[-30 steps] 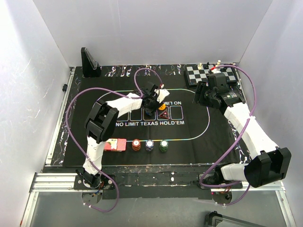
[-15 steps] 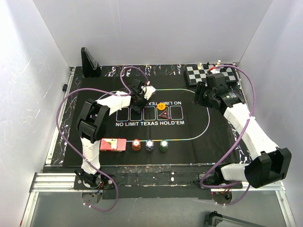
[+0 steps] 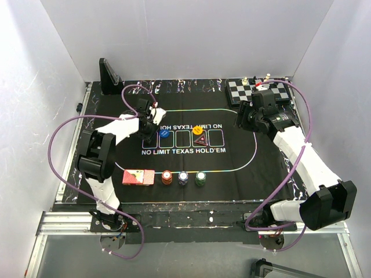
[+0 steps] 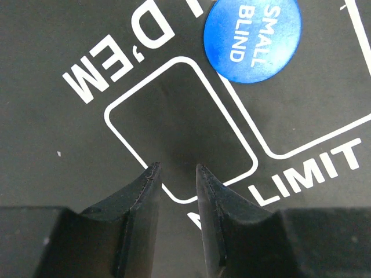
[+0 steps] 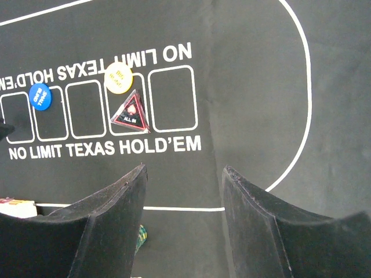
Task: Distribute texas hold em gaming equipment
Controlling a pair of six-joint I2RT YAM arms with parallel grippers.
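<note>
The blue "SMALL BLIND" disc lies on the mat's row of card boxes. My left gripper hovers just left of it, shut to a narrow gap with nothing held. A yellow disc and a dark triangular "ALL IN" marker lie further right. Red-backed cards and red, blue and green chip stacks line the near edge. My right gripper hangs open and empty above the mat's right end.
A chessboard with pieces sits at the back right, close behind the right wrist. A black stand is at the back left corner. White walls enclose the table on three sides. Purple cables loop over both arms.
My left gripper has swept left along the row of card boxes, from near the yellow disc to the left end. The blue disc now shows uncovered. The right arm has barely moved.
</note>
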